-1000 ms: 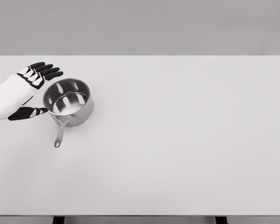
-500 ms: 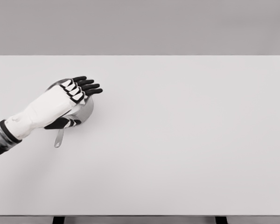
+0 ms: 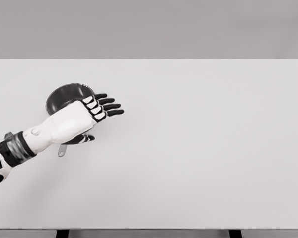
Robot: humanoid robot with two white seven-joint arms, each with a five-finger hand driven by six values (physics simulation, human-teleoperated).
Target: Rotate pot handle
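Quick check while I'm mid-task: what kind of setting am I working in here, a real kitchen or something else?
Likely a bare simulated test bench, not a kitchen: a plain white table against a blank grey backdrop, holding only a steel pot. The left hand is over the pot, fingers extended and holding nothing.

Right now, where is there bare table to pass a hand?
Everything right of the left hand is bare table, out to the far and right edges. Crowded only at the left, where that hand hangs over the pot and its handle.

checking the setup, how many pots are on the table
1. The pot sits at the table's left side, partly covered by the left hand, its handle poking out below.
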